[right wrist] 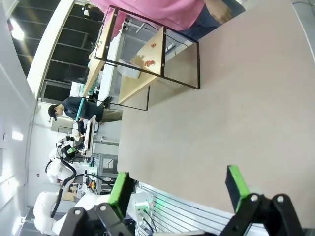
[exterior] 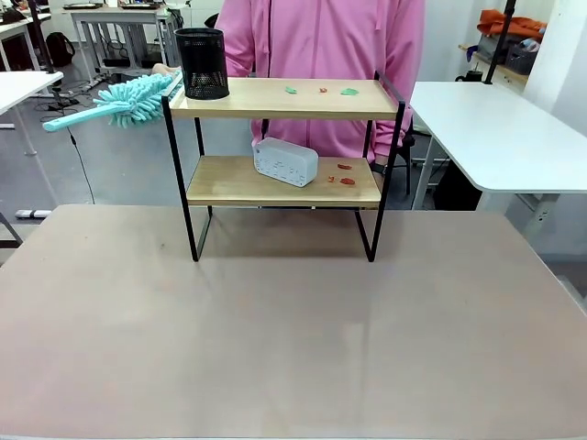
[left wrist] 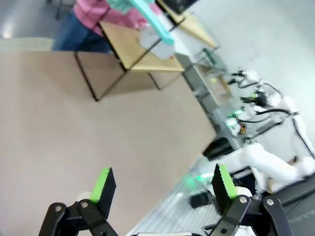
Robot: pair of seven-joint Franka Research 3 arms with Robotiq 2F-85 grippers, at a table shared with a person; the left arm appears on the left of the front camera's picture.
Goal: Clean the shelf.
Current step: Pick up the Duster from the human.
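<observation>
Cleaning seems barely begun; both robot hands are empty, jaws spread wide.
Left hand [left wrist: 162, 183] and right hand [right wrist: 178, 187] hover over the bare beige tabletop [exterior: 293, 330]; well ahead of them stands the two-tier light-wood, black-framed shelf [exterior: 266, 97], small red scraps [exterior: 349, 91] on both boards and green ones on the top one; a person holds a teal fluffy duster [exterior: 133, 99] beside its top board; next, probably, lifting off the black mesh cup [exterior: 202, 62].

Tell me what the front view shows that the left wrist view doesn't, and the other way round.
Front view adds: small green scraps and red scraps on the boards of the shelf. Left wrist view adds: the left end effector, jaws open, and the other white arm off to the side. Both share: the shelf, the table, the person in pink and the teal duster.
</observation>
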